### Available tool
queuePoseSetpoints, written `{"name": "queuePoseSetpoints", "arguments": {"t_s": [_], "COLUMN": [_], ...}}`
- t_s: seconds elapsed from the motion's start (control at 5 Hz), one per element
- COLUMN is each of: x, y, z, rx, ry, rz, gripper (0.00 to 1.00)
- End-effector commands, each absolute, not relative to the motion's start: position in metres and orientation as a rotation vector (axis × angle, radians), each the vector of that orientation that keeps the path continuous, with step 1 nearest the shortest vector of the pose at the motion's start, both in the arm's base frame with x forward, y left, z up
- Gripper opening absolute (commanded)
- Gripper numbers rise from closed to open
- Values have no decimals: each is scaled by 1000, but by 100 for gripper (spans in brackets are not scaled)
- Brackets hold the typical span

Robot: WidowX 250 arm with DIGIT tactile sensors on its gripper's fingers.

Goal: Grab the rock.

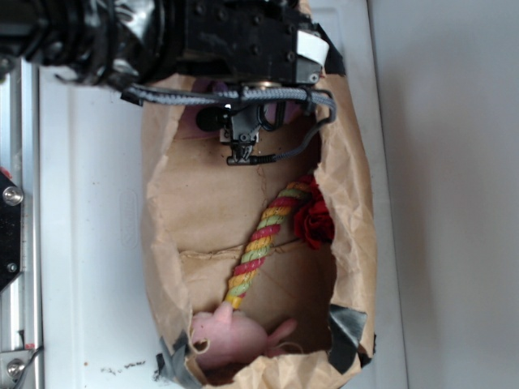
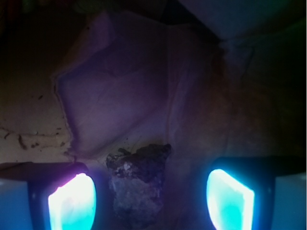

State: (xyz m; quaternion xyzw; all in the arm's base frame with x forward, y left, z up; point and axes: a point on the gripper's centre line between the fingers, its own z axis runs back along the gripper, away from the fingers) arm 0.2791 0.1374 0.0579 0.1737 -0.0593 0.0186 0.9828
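Note:
In the wrist view the rock [image 2: 139,179], a rough, mottled dark grey-brown lump, lies on crumpled paper and purplish fabric [image 2: 120,105]. It sits between my two glowing finger pads [image 2: 72,203], nearer the left pad than the right, and touches neither. My gripper [image 2: 151,199] is open around it. In the exterior view my gripper [image 1: 242,152] reaches down into the back end of a brown paper bag [image 1: 162,219]. There the arm hides the rock.
Inside the bag lie a red, yellow and green striped rope [image 1: 263,243], a red fabric flower [image 1: 315,223] by the right wall, and a pink plush toy [image 1: 235,336] at the front. Grey tape [image 1: 349,328] holds the bag's torn front corners.

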Motion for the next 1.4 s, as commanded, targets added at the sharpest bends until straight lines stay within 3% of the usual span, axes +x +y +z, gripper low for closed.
{"name": "queuePoseSetpoints", "arguments": {"t_s": [0.0, 0.2, 0.6, 0.8, 1.0, 1.2], "x": [285, 280, 282, 283, 284, 287], "y": [143, 141, 142, 143, 146, 150], "z": [65, 53, 54, 51, 50, 48], "rx": [422, 455, 462, 479, 486, 483], "ry": [-183, -203, -213, -208, -196, -188], "rz": [64, 51, 78, 114, 139, 160], "gripper": [100, 100, 100, 33, 0, 0]}}
